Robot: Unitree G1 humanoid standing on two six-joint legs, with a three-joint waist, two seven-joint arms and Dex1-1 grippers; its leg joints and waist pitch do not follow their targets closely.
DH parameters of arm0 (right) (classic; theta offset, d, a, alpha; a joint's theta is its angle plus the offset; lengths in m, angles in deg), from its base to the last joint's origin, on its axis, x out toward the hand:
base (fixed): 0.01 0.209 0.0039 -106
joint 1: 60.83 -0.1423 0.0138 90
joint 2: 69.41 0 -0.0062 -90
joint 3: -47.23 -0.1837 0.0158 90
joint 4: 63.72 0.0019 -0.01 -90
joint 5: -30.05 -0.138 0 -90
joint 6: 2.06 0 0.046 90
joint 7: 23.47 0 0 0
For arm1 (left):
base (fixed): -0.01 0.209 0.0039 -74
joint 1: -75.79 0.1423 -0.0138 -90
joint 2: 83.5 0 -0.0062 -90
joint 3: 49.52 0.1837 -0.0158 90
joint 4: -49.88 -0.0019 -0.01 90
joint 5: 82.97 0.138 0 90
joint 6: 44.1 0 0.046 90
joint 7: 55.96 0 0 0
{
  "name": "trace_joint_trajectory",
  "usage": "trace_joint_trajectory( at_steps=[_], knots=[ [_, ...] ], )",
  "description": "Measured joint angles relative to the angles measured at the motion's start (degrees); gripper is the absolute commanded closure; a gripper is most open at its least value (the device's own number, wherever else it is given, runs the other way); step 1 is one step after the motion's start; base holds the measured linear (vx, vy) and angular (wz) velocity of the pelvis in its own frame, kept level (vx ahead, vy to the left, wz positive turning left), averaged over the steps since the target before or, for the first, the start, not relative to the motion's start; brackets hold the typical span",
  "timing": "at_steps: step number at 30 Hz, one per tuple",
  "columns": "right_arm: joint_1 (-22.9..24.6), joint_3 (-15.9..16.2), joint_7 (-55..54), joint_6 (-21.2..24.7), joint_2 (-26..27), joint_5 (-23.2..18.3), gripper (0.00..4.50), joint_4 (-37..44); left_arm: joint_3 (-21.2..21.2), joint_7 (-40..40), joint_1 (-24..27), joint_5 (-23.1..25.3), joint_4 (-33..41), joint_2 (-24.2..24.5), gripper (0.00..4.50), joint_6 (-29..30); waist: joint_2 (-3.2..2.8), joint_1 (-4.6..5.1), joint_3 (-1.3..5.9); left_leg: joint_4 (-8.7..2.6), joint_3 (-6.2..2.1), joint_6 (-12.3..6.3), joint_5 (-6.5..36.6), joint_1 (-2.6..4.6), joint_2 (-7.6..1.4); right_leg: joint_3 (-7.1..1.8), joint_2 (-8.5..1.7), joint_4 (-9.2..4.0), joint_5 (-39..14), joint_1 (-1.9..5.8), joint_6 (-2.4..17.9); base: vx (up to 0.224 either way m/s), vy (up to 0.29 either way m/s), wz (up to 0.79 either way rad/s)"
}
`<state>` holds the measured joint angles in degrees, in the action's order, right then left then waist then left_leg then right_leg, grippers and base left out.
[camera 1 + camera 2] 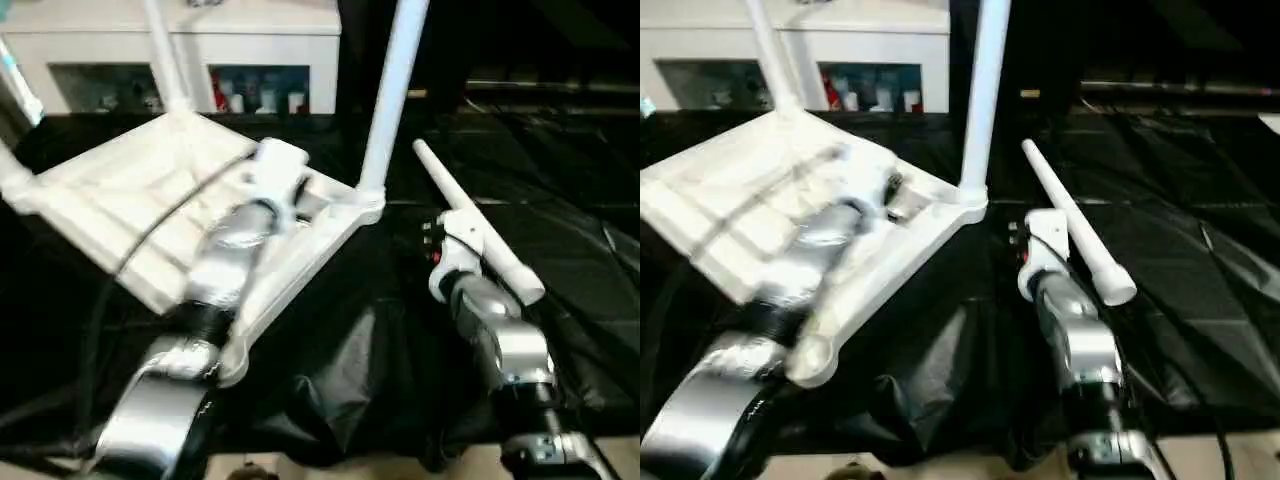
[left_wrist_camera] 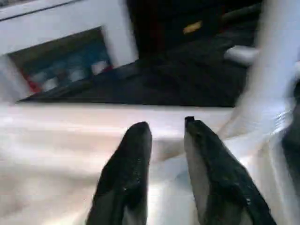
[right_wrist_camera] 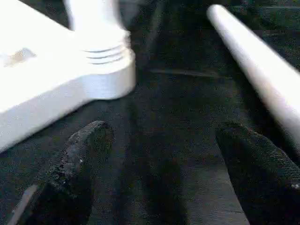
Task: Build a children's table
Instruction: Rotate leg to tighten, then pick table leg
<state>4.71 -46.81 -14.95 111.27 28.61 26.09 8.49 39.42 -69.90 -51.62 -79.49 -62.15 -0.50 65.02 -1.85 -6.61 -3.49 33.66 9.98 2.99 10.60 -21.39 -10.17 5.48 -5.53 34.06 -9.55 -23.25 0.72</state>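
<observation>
table top upside down, fitted legs upright | loose leg lies pointing away | left gripper jaws slightly apart, empty | right gripper jaws wide, empty

The upright legs of the upturned table top run off the upper edge of the head views, so their far ends are cut off. The left forearm lies across the top and hides part of its ribbed underside; the whole arm is smeared by blur there. The left claw shows in the left wrist view, its fingers cut off by the lower edge. Small objects behind the cabinet glass are too blurred to name. The loose leg runs off the right wrist picture's edge
</observation>
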Motion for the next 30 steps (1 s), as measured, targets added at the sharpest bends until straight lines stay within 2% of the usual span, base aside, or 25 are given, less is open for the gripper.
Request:
trace_joint_trajectory(
  at_steps=[3, 6, 8, 9, 12, 13, 14, 17, 20, 23, 24, 27, 30],
  knots=[
    [0.5, 0.0, 0.7, 1.9, -2.0, 0.1, 0.59, 2.0, -3.3, 0.5, 7.9, 1.9, 11.3, 5.4, 2.59, 4.4, -0.09, 0.55, -0.05, -0.04, -0.01, 0.06, 0.0, 0.00, -0.17, 0.01, 0.16, 0.05, 0.0, -0.05, 0.0, 0.000, 0.000, 0.00],
    [0.4, -0.7, 1.4, 2.9, -4.4, 0.3, 0.59, 2.4, -7.9, 2.3, 14.3, 4.7, 18.4, 8.9, 2.47, 6.9, 0.00, 0.52, -0.07, -0.04, -0.03, 0.12, -0.1, 0.04, -0.26, 0.06, 0.24, 0.05, -0.1, -0.02, 0.0, 0.000, 0.000, 0.00],
    [0.3, -0.6, 2.0, 3.1, -5.2, 0.5, 0.59, 2.3, -10.8, 3.0, 18.3, 6.0, 21.5, 10.1, 2.15, 8.4, 0.03, 0.42, -0.08, -0.02, -0.03, 0.14, 0.0, 0.02, -0.25, 0.06, 0.24, 0.04, -0.1, -0.03, 0.0, 0.000, 0.000, 0.00],
    [0.3, -0.7, 2.0, 3.1, -5.3, 0.6, 0.42, 2.3, -11.6, 3.0, 19.3, 6.3, 22.1, 10.4, 2.09, 9.0, 0.04, 0.28, -0.07, 0.02, -0.03, 0.14, 0.0, 0.02, -0.25, 0.05, 0.23, 0.04, -0.1, -0.02, 0.0, 0.000, 0.000, 0.00],
    [-0.8, 0.0, 2.6, 3.9, -5.9, 0.5, 0.22, 1.7, -13.8, 2.5, 27.8, 7.0, 28.9, 12.8, 1.93, 12.7, 0.11, 0.29, -0.05, 0.05, 0.02, 0.14, 0.0, 0.02, -0.22, -0.03, 0.21, 0.02, -0.1, -0.01, 0.0, 0.000, 0.000, 0.00],
    [-1.2, 0.0, 2.9, 4.2, -6.4, 0.5, 0.05, 1.4, -14.7, 2.2, 30.9, 7.5, 31.2, 13.9, 1.72, 14.8, 0.20, 0.34, -0.06, 0.03, 0.02, 0.14, 0.0, 0.01, -0.22, -0.03, 0.22, 0.01, -0.1, -0.03, 0.0, 0.000, 0.000, 0.00],
    [-1.4, -0.2, 3.2, 4.7, -7.6, 0.5, 0.05, 1.1, -16.0, 1.7, 34.6, 8.1, 33.2, 15.2, 1.72, 17.6, 0.30, 0.31, -0.09, 0.03, 0.01, 0.15, 0.0, 0.01, -0.22, -0.02, 0.23, 0.02, -0.1, -0.03, 0.0, 0.000, 0.000, 0.00],
    [-3.0, -1.2, 3.9, 5.1, -9.8, 0.6, 0.00, -1.0, -18.0, -0.2, 39.1, 9.2, 36.3, 17.3, 1.51, 24.5, 0.51, -0.10, -0.13, 0.04, -0.01, 0.15, 0.0, 0.02, -0.23, -0.01, 0.24, 0.05, -0.2, -0.01, -0.2, 0.000, 0.000, 0.00],
    [-6.0, -1.1, 5.2, 4.6, -11.0, 0.7, 0.00, -4.5, -16.4, -4.9, 40.6, 7.7, 40.5, 19.5, 1.32, 30.1, 0.69, -0.74, -0.11, 0.06, 0.01, 0.15, 0.0, 0.08, -0.22, -0.08, 0.24, 0.07, -0.2, 0.14, -0.2, 0.000, 0.000, 0.00],
    [-8.9, -1.0, 7.0, 3.6, -13.2, 1.2, 0.00, -9.7, -12.6, -10.3, 42.1, 2.9, 43.8, 20.6, 0.95, 33.1, 0.76, -1.36, -0.11, 0.11, 0.03, 0.14, 0.0, 0.11, -0.11, -0.24, 0.21, 0.08, -0.1, 0.20, -0.1, 0.000, 0.000, 0.00],
    [-9.6, -1.0, 7.4, 3.6, -13.8, 1.2, 0.00, -11.0, -11.5, -11.5, 42.4, 1.7, 44.5, 20.7, 0.95, 34.0, 0.78, -1.48, -0.11, 0.12, 0.03, 0.14, 0.0, 0.10, -0.10, -0.26, 0.21, 0.08, -0.1, 0.20, -0.1, 0.000, 0.000, 0.00],
    [-13.4, -0.6, 11.3, 3.8, -15.6, 1.2, 0.00, -16.8, -8.5, -16.6, 42.7, -1.7, 46.7, 22.7, 0.61, 36.5, 0.81, -1.44, -0.09, 0.16, 0.02, 0.14, 0.0, 0.11, -0.10, -0.26, 0.21, 0.15, -0.1, 0.19, 0.0, 0.000, 0.000, 0.00],
    [-19.1, 0.4, 13.6, 3.4, -17.2, 1.9, 0.00, -25.6, -5.8, -21.6, 42.4, -4.5, 48.7, 24.5, 0.49, 38.7, 0.57, -1.35, -0.16, 0.18, 0.02, 0.14, 0.0, 0.09, -0.12, -0.26, 0.23, 0.23, 0.0, 0.15, 0.1, 0.000, 0.000, 0.00]
  ],
)
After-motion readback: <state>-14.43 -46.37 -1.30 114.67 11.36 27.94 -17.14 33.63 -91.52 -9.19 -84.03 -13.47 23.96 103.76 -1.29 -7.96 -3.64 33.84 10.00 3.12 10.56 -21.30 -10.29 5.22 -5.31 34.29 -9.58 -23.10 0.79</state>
